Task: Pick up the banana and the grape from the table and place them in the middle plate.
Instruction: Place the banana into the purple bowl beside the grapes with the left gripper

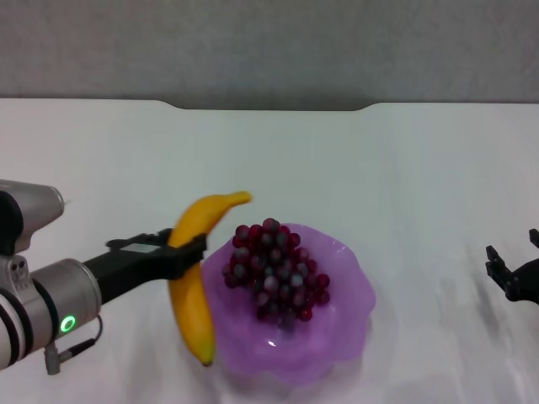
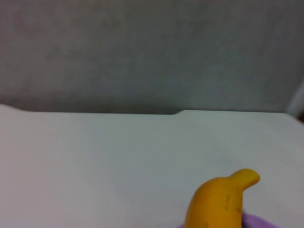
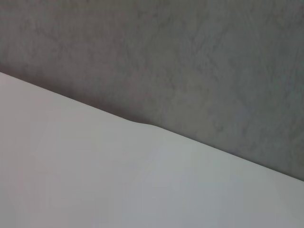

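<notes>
lower left of the head view: left gripper (image 1: 187, 255), jaws clenched on the banana (image 1: 195, 282) mid-length beside the middle plate (image 1: 345, 337); firm but bruisable. grape (image 1: 276, 269) already plated. right gripper (image 1: 514, 273) idles at right, jaws open.

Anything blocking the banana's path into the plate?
Partly. The grape bunch already fills the middle of the middle plate. The banana, held in the left gripper, sits at the plate's left rim; only bare plate around the bunch is free. The right gripper is off at the right, clear.
</notes>
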Controlling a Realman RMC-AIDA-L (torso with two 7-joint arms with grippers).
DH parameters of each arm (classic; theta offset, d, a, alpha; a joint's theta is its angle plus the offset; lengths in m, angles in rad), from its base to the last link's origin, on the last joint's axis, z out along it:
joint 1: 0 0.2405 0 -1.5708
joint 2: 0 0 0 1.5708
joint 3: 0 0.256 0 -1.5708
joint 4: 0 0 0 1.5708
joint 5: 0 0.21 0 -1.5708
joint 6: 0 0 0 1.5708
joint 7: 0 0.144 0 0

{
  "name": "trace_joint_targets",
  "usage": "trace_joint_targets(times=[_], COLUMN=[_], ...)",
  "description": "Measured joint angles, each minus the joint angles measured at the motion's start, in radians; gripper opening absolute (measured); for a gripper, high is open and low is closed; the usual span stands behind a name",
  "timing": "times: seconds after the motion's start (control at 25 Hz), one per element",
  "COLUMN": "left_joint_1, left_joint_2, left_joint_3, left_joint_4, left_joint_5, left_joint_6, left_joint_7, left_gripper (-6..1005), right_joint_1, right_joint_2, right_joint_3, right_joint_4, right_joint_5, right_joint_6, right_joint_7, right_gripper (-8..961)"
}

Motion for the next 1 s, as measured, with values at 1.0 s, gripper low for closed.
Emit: trace_joint_targets(times=[1.0], left_joint_1=[-0.18], left_joint_2=[-0.013], left_joint_3=[0.239], left_joint_4=[0.385], left_joint_5=[-0.732], left_joint_6=[-0.117], left_joint_7=[0.945], left_gripper=[550], right_joint_1=[0.012], right_joint_2=[0.0], right_joint_3=[0.0], right_joint_4=[0.008], right_joint_5=[-0.001], right_joint_6=[0.0], right_joint_7=[0.0], right_gripper=[700])
